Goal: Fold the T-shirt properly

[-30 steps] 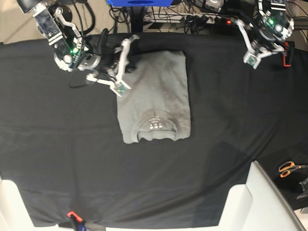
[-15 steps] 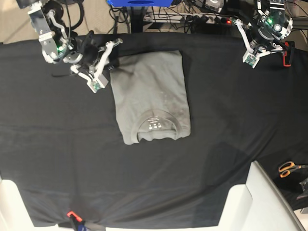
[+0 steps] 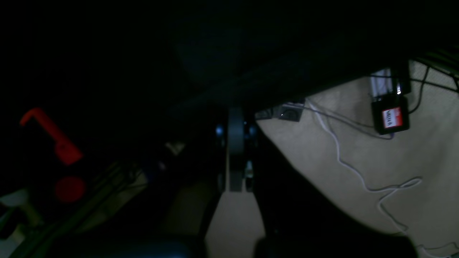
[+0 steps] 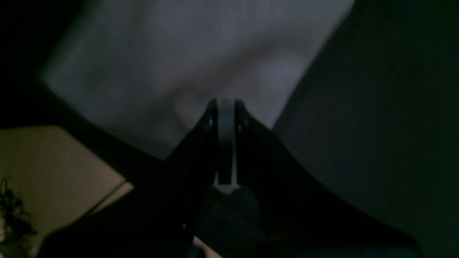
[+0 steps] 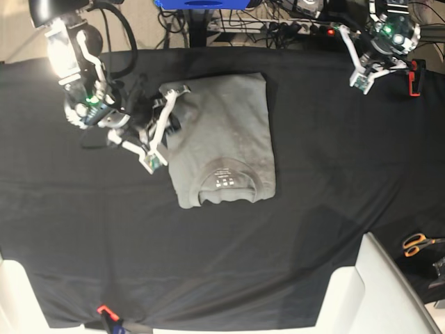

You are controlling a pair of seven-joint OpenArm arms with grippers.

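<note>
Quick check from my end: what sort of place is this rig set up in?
It looks like a robotics lab or workshop bench, not a home. A black cloth covers the table under the folded T-shirt, cables and a power strip crowd the far edge, and orange-handled scissors lie alongside.

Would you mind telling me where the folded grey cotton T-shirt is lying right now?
In the base view the grey T-shirt lies folded on the black table cloth, left of centre towards the far edge, with the right gripper at its left edge.
</note>
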